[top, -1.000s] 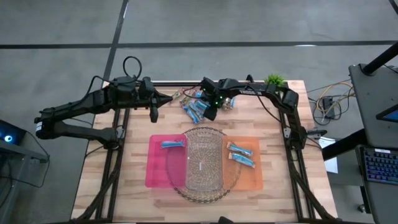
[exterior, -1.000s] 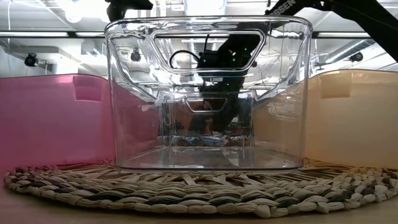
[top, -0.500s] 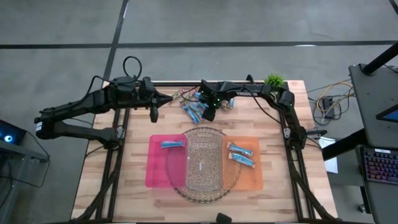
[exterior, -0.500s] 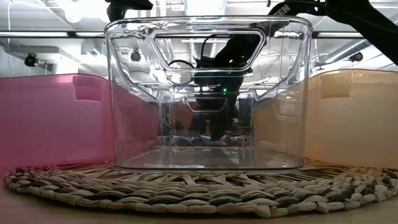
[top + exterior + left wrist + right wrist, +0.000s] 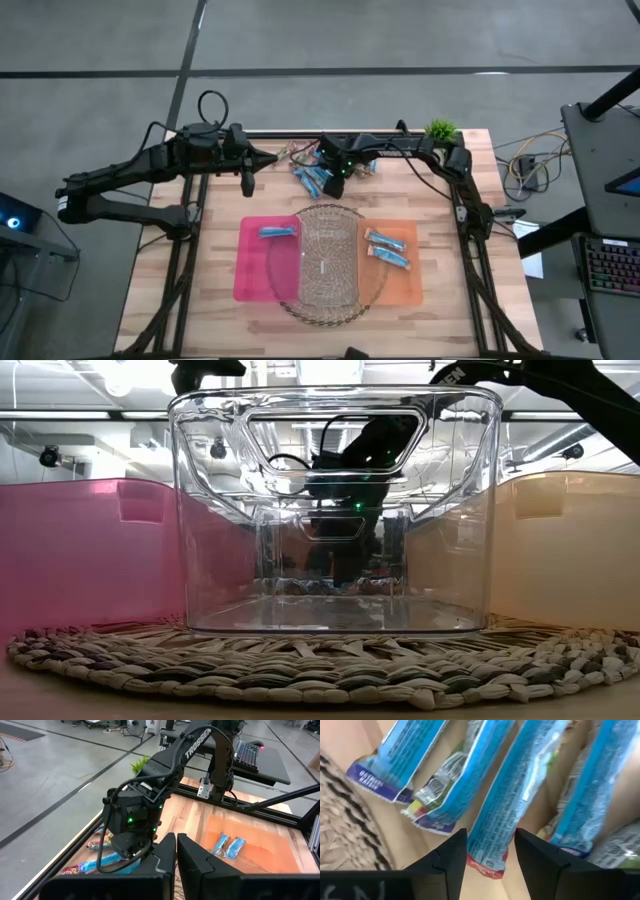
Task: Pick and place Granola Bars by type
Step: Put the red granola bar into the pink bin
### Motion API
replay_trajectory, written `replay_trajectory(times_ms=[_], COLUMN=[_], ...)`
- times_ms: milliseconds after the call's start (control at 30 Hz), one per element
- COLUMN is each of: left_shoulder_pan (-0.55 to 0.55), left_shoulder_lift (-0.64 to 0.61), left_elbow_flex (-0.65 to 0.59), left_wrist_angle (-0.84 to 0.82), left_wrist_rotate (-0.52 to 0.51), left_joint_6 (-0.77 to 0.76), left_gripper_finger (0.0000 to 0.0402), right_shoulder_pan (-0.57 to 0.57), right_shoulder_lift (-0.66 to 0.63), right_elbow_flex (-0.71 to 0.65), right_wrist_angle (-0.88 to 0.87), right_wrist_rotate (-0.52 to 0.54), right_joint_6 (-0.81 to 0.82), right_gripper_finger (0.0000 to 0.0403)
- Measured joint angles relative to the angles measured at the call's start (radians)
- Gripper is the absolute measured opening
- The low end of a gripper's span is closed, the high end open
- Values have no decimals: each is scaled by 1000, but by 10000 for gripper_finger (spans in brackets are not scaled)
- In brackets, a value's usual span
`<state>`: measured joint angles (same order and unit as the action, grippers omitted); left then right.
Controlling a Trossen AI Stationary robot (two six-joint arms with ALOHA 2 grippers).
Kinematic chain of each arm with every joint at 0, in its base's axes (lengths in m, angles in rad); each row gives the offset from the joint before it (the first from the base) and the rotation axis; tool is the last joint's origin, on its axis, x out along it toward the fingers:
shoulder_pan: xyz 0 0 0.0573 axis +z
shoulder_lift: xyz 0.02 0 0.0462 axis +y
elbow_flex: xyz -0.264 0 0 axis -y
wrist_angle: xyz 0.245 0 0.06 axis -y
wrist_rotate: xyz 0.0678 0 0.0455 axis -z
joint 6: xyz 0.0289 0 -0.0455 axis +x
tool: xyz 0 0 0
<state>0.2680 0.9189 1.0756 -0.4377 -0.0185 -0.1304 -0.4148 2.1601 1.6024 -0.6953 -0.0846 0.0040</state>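
Nearest the front edge of the wooden surface (image 5: 210, 270) sits a round woven mat (image 5: 283, 290) carrying three bins side by side. The clear plastic bin (image 5: 335, 510) is in the middle. The pink plastic bin (image 5: 250, 260), at nine o'clock from it, holds one blue-wrapped granola bar (image 5: 278, 232). The orange plastic bin (image 5: 405, 275), at three o'clock, holds two more blue bars (image 5: 388, 249). The bins look set out as sorting targets, one per type, within reach of either arm.

Farther back, at twelve o'clock from the mat, lies the loose pile of shiny granola bars (image 5: 312, 178), mostly bright blue, with a few brown and red-green wrappers at its far side, beside the back edge. The right gripper (image 5: 490, 852) is low over this pile. Its fingers stand apart on either side of one long blue bar (image 5: 512, 795) and are not clamped on it. The bar lies lengthwise between them, so my guess is that closing here would pinch it across its narrow width.

The left gripper (image 5: 176, 851) waits at ten o'clock from the pile, fingers pressed together and holding nothing, pointed toward the right arm and clear of its work.

Beyond, at the far right corner, stands a small green potted plant (image 5: 441, 129).
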Motion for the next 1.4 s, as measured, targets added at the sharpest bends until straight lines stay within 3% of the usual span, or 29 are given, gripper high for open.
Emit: replay_trajectory(times_ms=[933, 1167, 1400], left_shoulder_pan=[0, 0, 0], left_shoulder_lift=[0, 0, 0], left_elbow_flex=[0, 0, 0], left_wrist_angle=[0, 0, 0], left_wrist_rotate=[0, -1, -1], left_joint_6=[0, 0, 0], left_gripper_finger=[0, 0, 0], right_shoulder_pan=[9, 9, 9], right_shoulder_lift=[1, 1, 1], right_elbow_flex=[-27, -53, -54], right_wrist_angle=[31, 36, 29], right_wrist_rotate=[-48, -51, -56], right_joint_6=[95, 94, 93], right_gripper_finger=[149, 120, 54])
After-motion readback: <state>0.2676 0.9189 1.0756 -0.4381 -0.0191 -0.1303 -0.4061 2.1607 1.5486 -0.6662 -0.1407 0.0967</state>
